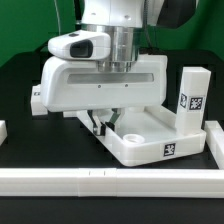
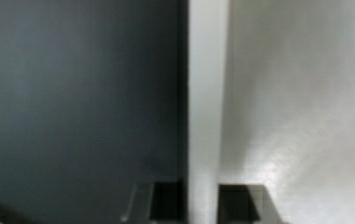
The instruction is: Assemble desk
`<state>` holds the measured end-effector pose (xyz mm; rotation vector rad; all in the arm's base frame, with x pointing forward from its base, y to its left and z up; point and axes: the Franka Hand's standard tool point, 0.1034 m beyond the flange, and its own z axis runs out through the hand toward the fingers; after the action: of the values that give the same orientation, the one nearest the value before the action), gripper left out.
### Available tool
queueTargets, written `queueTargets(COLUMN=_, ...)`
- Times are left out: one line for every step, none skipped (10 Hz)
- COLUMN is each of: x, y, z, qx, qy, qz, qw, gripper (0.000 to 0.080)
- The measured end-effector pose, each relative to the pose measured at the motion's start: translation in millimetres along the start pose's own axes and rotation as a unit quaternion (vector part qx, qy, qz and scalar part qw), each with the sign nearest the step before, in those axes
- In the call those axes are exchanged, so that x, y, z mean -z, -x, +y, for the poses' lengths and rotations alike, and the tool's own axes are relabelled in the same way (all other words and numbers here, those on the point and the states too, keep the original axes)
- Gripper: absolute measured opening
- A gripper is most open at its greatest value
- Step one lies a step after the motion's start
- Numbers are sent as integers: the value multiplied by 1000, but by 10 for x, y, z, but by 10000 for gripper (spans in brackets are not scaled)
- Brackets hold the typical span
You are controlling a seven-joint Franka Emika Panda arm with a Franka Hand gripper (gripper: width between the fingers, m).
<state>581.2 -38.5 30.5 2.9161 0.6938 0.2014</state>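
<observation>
The white tray-like tabletop (image 1: pixel 150 143) lies on the black table, with a round corner socket (image 1: pixel 130 133) and a tag on its front rim. A white square leg (image 1: pixel 190 95) with a tag stands upright at its far right corner. My gripper (image 1: pixel 100 122) reaches down at the tabletop's left edge, shut on its raised rim. The wrist view shows that rim (image 2: pixel 206 100) as a white strip running between my two dark fingers (image 2: pixel 165 203), with the gripper (image 2: pixel 206 205) closed on it and the tray's white inside (image 2: pixel 307 110) to one side.
A long white border rail (image 1: pixel 100 180) runs along the front and another (image 1: pixel 215 135) sits on the exterior view's right. A white tagged part (image 1: pixel 38 97) shows behind the hand on the left. A small white piece (image 1: pixel 3 130) lies at the left edge.
</observation>
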Motion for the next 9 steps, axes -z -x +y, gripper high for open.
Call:
queueTargets(x=1, y=0, z=8, qx=28, qy=1, qz=0, qw=1000, gripper=64)
queueTargets(x=1, y=2, z=13, qx=42, qy=1, qz=0, qw=999, gripper=64)
queueTargets(x=2, y=2, z=19, qx=77, qy=2, qz=0, qw=997, gripper=64)
queueTargets(x=3, y=5, z=28, qx=104, qy=3, qz=-1, qw=995, gripper=64)
queueTargets(x=5, y=-12, z=24, qx=128, qy=5, qz=-1, qw=992, gripper=64)
queueTargets(x=13, y=-67, z=15, qx=172, qy=9, qz=1, qw=985, gripper=64)
queueTargets(x=26, y=-116, z=19, qx=205, qy=12, qz=2, qw=979, gripper=64)
queueTargets(x=22, y=-162, z=12, qx=233, qy=15, qz=3, qw=972, gripper=64)
queueTargets(x=6, y=-240, z=-9, qx=275, qy=19, qz=3, qw=961, gripper=64)
